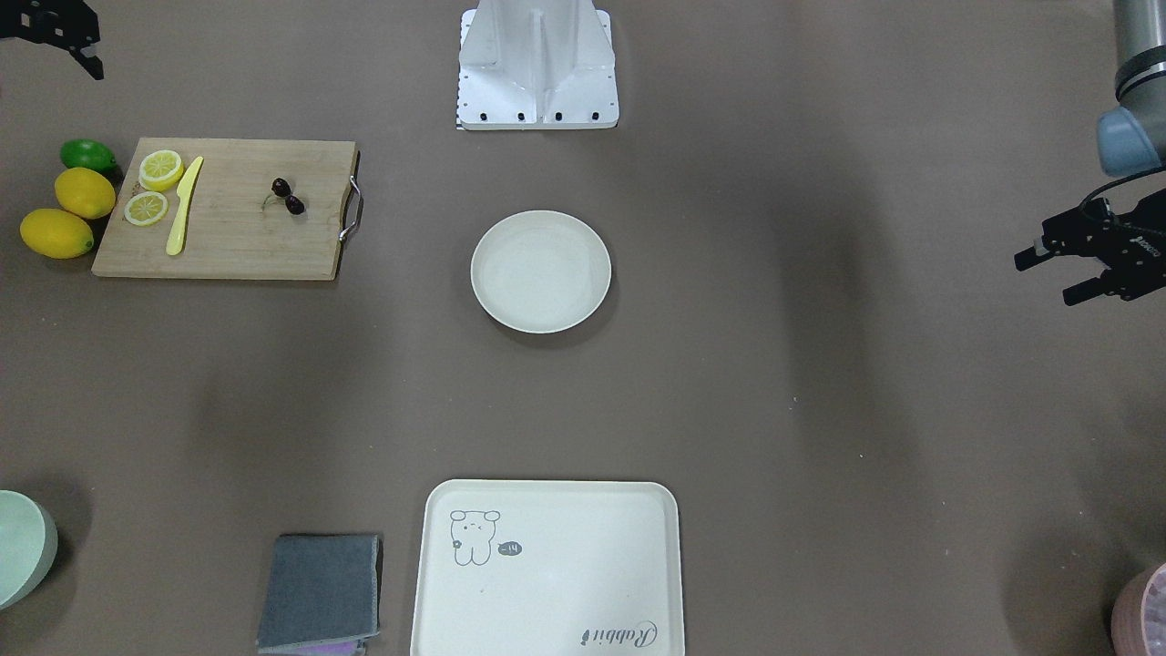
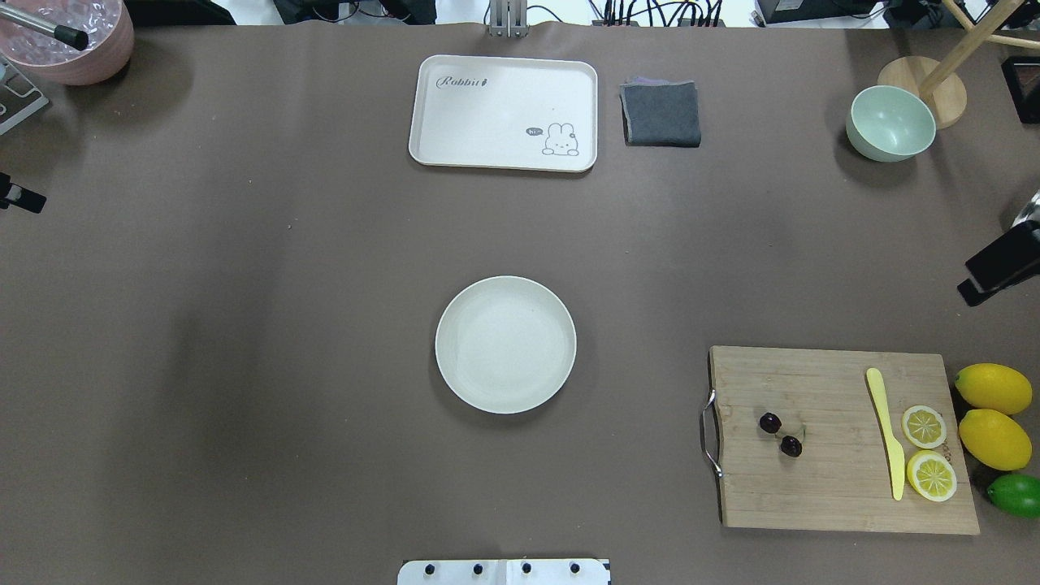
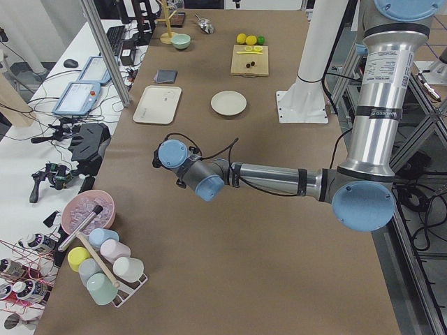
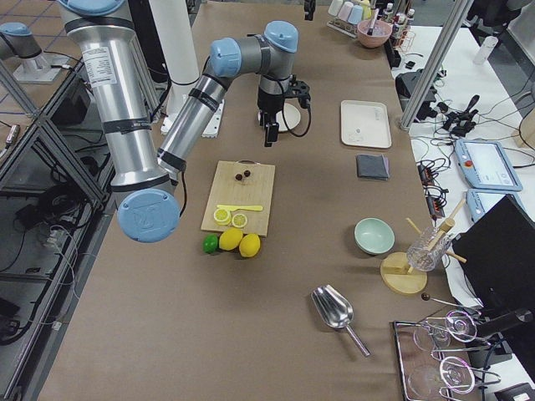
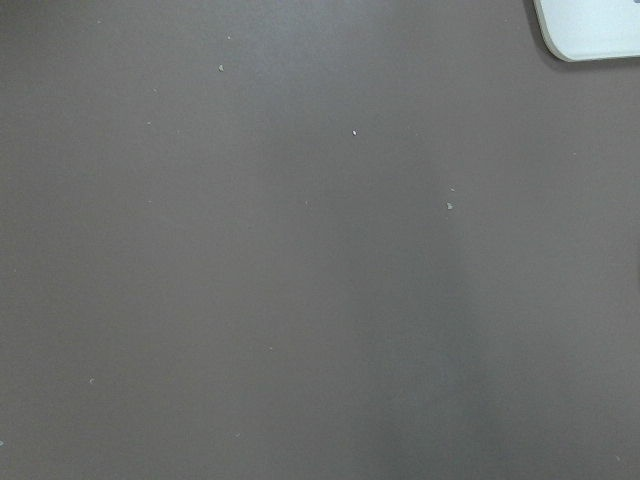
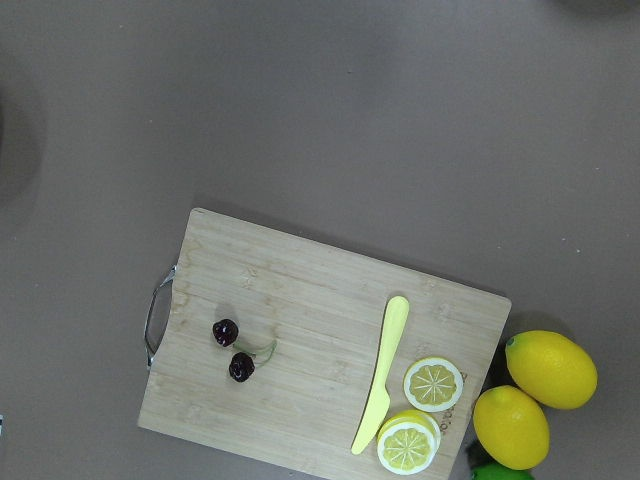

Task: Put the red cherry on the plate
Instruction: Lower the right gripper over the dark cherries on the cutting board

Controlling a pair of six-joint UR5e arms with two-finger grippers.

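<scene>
The red cherry (image 2: 780, 435), a pair of tiny dark fruits on thin stems, lies on the wooden cutting board (image 2: 821, 487) near its metal handle; it also shows in the right wrist view (image 6: 233, 350) and the front view (image 1: 288, 197). The round cream plate (image 2: 505, 344) sits empty at the table's centre (image 1: 540, 271). My right gripper (image 2: 987, 280) hovers at the table's right edge, beyond the board, and looks open and empty. At the opposite edge, far from both, my left gripper (image 1: 1048, 276) is open and holds nothing.
On the board lie a yellow knife (image 2: 886, 435) and two lemon slices (image 2: 925, 426). Two lemons (image 2: 993, 388) and a lime (image 2: 1016, 494) sit beside it. The rabbit tray (image 2: 504, 106), grey cloth (image 2: 660, 114) and mint bowl (image 2: 890, 122) line the far side.
</scene>
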